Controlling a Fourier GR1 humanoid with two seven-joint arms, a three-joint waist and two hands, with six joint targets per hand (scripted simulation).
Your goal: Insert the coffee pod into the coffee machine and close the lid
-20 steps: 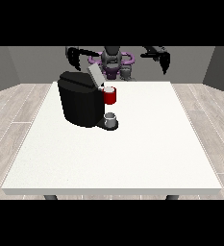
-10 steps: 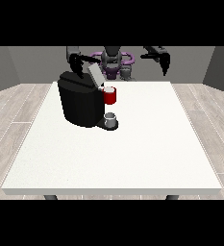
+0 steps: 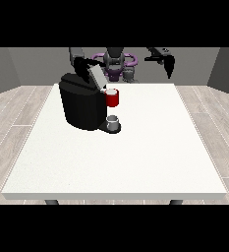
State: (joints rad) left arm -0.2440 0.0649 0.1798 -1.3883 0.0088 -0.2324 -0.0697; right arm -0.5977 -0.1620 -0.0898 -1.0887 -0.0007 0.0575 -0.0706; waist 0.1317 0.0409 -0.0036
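1. Broadly, the large white rectangular table [image 3: 135, 162], matte and flat, is seen unaltered over the last second.
2. Next, the black, boxy coffee machine [image 3: 81, 106], with rounded edges and a dull plastic look, is kept at the table's far left part; it has not been shifted.
3. Its pale grey flat lid [image 3: 97, 76] is seen tilted up at the machine's top, so the closing step is judged not yet done.
4. The black hand at the view's left [image 3: 80, 65] has been brought down from a raised pose to the machine's top, just behind the lid. This is taken as an approach to the lid. Whether it is open or closed, or has hold of anything, cannot be told.
5. The black hand at the view's right [image 3: 168, 64] is held up, well apart from the machine, much as before; its state cannot be told either.
6. A glossy red cylindrical thing at the machine [image 3: 112, 97] is seen below the lid.
7. A small grey rounded thing [image 3: 113, 121] rests on the machine's base; it cannot be told for the pod, so the pod's place is left open.
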